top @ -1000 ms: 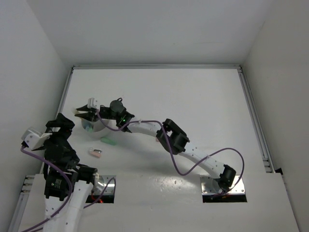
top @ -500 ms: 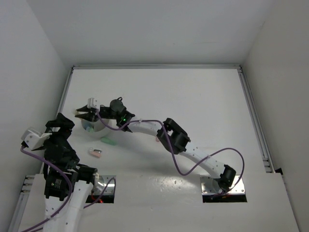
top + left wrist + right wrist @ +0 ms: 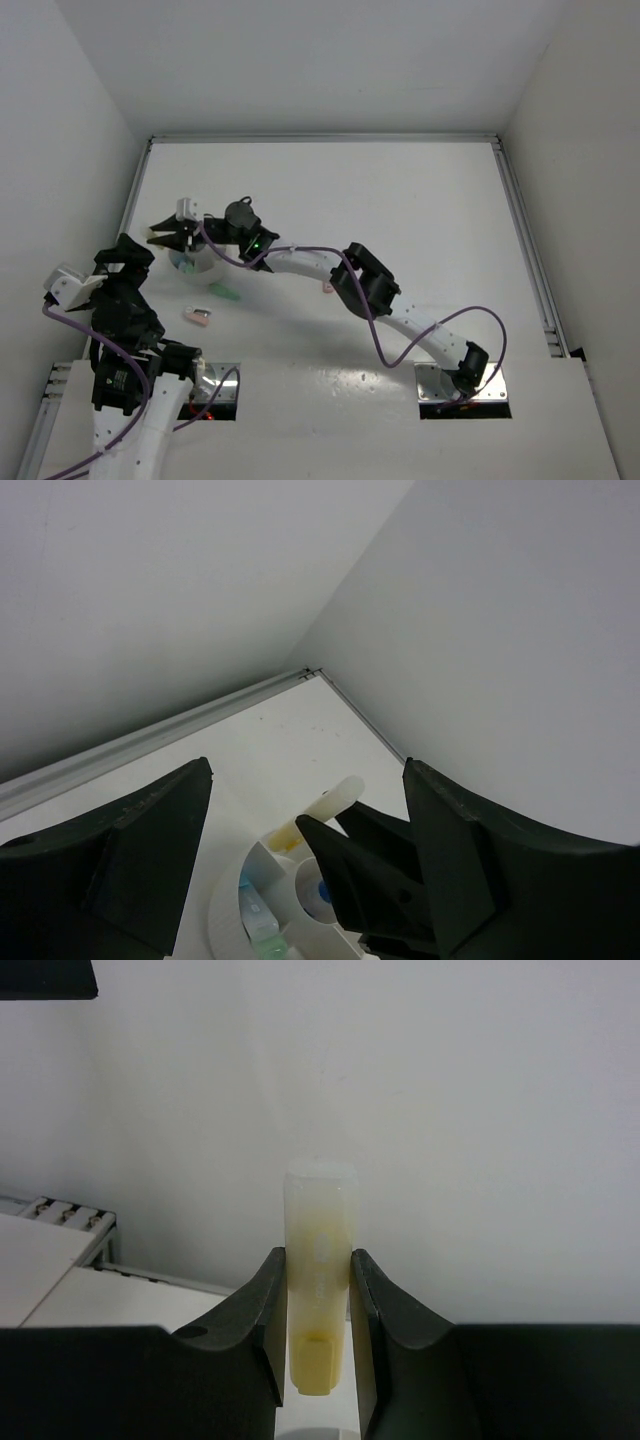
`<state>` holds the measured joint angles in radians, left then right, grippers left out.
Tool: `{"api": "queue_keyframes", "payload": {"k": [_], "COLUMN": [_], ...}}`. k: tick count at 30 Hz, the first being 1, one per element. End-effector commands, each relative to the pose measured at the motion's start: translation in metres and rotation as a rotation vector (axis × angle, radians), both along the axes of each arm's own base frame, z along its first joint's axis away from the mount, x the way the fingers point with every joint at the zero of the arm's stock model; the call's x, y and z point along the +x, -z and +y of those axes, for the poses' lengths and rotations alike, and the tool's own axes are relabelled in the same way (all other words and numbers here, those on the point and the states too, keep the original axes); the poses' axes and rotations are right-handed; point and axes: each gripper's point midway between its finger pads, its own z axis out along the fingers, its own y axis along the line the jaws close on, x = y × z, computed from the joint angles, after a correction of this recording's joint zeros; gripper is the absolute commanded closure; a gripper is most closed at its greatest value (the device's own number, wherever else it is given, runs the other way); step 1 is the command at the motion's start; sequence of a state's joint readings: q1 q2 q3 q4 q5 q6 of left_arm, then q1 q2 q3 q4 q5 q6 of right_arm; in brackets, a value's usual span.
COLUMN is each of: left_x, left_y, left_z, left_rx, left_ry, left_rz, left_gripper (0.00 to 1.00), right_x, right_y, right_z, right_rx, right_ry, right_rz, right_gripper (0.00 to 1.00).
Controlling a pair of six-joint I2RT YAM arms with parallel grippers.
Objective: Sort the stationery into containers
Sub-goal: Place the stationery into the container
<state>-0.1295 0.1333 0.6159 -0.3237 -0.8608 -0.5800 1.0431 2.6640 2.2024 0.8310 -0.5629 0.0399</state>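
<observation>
My right gripper (image 3: pixel 163 236) reaches to the far left and is shut on a pale yellow marker (image 3: pixel 319 1280), held just above the far left rim of the small white bowl (image 3: pixel 190 263). The marker also shows in the left wrist view (image 3: pixel 338 798), tilted over the bowl (image 3: pixel 222 912). In the bowl lie a blue-green marker (image 3: pixel 258 922) and a white blue-tipped pen (image 3: pixel 320 890). My left gripper (image 3: pixel 307 767) is open and empty, near and to the left of the bowl (image 3: pixel 128 253). A green marker (image 3: pixel 225 292) and a pink stapler-like thing lie on the table below the bowl.
A small pink block (image 3: pixel 326 287) lies beside the right arm's elbow. The left wall and its rail (image 3: pixel 132 200) stand close to the bowl. The right arm spans the table's middle.
My right gripper has shifted slightly left and away with the yellow marker still in it. The left arm has not moved.
</observation>
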Motion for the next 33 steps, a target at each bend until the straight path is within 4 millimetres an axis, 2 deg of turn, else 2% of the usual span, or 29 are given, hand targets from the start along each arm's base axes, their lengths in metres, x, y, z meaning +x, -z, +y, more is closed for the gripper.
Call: {"api": "queue_keyframes", "payload": {"k": [1,6,8,9,10,15,26,30,33], "left_x": [-0.002,-0.002,-0.002,-0.002,-0.002,0.0,0.0,0.0,0.0], "left_y": [-0.007,-0.006,-0.006,-0.006,-0.006,-0.005,-0.005,-0.005,-0.005], "left_z": [0.001,0.001,0.001,0.001,0.001,0.001,0.001,0.001,0.001], "left_rx": [0.008,0.015,0.015,0.015,0.015,0.023,0.023,0.023,0.023], "left_ry": [-0.002,-0.003,-0.003,-0.003,-0.003,-0.004,-0.004,-0.004,-0.004], "left_rz": [-0.029,-0.022,-0.022,-0.022,-0.022,-0.007,-0.007,-0.007,-0.007], "left_gripper": [0.17,0.17,0.17,0.17,0.17,0.17,0.17,0.17,0.17], "right_x": [-0.016,-0.021,-0.017,-0.009,-0.008,0.001,0.005,0.008,0.014], "right_y": [-0.037,-0.011,-0.009,-0.009,0.001,-0.002,0.033,0.03,0.035], "right_z": [-0.005,-0.005,-0.004,-0.006,-0.005,-0.007,-0.005,-0.005,-0.008], "right_rx": [0.042,-0.02,-0.025,-0.022,-0.04,-0.037,-0.095,-0.094,-0.102], "right_ry": [-0.049,-0.079,-0.059,-0.038,-0.035,-0.013,0.008,0.021,0.03], "right_rz": [-0.015,0.009,0.021,0.014,0.016,0.009,0.043,0.036,0.041], "right_gripper": [1.0,1.0,1.0,1.0,1.0,1.0,1.0,0.95,0.88]}}
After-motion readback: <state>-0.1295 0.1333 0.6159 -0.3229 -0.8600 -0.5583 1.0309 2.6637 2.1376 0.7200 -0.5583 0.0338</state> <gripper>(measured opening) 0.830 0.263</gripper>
